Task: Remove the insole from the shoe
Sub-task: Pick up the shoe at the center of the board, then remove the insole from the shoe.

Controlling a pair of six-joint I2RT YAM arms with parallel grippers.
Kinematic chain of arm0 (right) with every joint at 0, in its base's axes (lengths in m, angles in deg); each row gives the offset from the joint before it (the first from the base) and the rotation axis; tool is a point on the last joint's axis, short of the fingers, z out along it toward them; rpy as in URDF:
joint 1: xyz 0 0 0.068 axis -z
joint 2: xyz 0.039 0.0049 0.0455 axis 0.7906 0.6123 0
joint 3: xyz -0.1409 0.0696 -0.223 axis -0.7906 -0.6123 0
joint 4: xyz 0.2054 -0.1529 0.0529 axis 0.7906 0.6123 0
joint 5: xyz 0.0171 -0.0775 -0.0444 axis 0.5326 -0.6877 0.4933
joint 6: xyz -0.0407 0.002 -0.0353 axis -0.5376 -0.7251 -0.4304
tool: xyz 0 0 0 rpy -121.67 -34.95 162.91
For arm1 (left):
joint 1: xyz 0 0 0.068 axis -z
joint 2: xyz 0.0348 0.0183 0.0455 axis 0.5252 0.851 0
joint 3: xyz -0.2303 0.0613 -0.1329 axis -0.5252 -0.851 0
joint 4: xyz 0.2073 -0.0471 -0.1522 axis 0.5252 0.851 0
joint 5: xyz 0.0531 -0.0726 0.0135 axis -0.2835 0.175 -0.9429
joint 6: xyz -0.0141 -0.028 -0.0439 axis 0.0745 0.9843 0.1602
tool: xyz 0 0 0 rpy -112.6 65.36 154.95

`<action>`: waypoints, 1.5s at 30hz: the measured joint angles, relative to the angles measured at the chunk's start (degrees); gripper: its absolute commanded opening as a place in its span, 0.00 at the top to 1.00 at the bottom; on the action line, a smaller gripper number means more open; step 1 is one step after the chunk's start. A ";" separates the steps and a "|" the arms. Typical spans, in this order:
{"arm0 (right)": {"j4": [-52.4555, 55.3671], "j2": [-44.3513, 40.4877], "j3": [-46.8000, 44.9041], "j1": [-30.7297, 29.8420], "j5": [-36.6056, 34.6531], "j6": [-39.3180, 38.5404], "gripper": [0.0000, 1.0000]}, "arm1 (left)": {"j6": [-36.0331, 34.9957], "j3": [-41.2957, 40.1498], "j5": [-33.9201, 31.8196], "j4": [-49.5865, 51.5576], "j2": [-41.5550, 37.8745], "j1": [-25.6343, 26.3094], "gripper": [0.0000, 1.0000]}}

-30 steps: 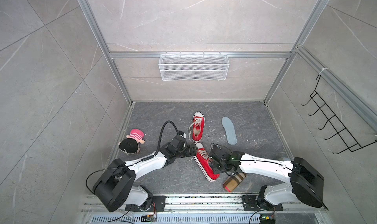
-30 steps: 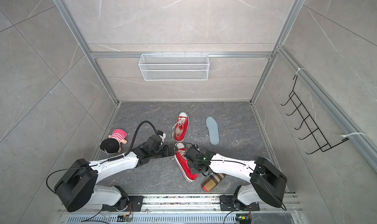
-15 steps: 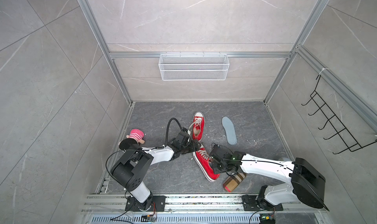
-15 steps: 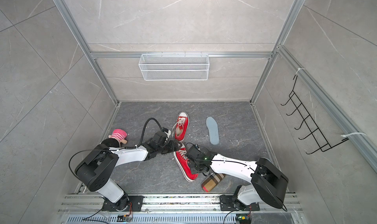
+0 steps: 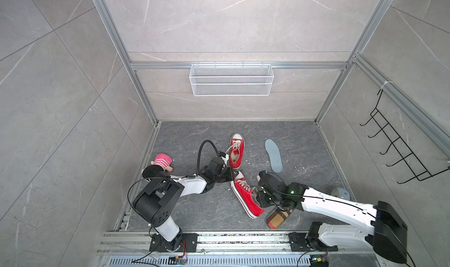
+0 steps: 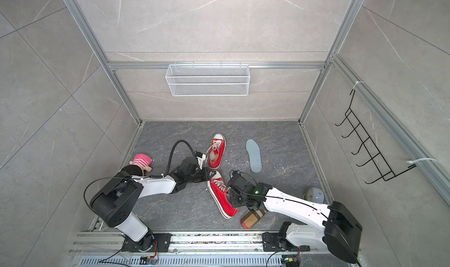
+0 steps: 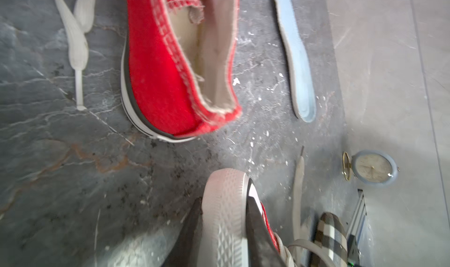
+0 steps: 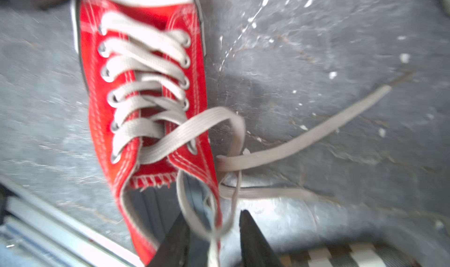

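Holding step, and I was right at the start of the pull. My left gripper (image 7: 224,200) was clamped across the white toe cap (image 7: 224,229) of the near shoe (image 5: 246,195), a finger pressed on each side of it, pinning the shoe to the floor (image 5: 194,136). My right gripper (image 8: 213,216) sat at the shoe's mouth with its jaws parted and nothing in them. One finger reached inside the opening and the other stood outside the red side wall.

The insole (image 8: 197,197) was in there, I judged: a grey-blue strip lying deep in the heel end, just beside my inner finger. A second insole (image 5: 274,155) lay flat on the floor to the right of the far shoe (image 5: 236,151), well apart from all this.

Next, I reckoned, I needed to get both fingers inside the mouth, onto the insole's edge, and close on that alone. The lace loop (image 8: 180,197) hung across my fingers, so snagging it instead was the risk. Then a slow draw out towards the heel, with the left holding firm.
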 measured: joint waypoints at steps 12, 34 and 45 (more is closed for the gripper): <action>-4.00 -9.92 -4.26 -5.03 10.38 -0.37 0.89 | -14.45 -3.26 1.79 -3.76 -9.88 0.52 1.00; -9.57 7.08 -0.24 -9.29 -1.95 1.36 0.73 | -20.00 -3.23 6.51 -6.08 -9.88 0.48 1.00; -11.19 6.62 -0.28 -7.28 0.68 -0.28 0.74 | -20.74 -2.89 7.26 -5.95 -9.88 0.48 1.00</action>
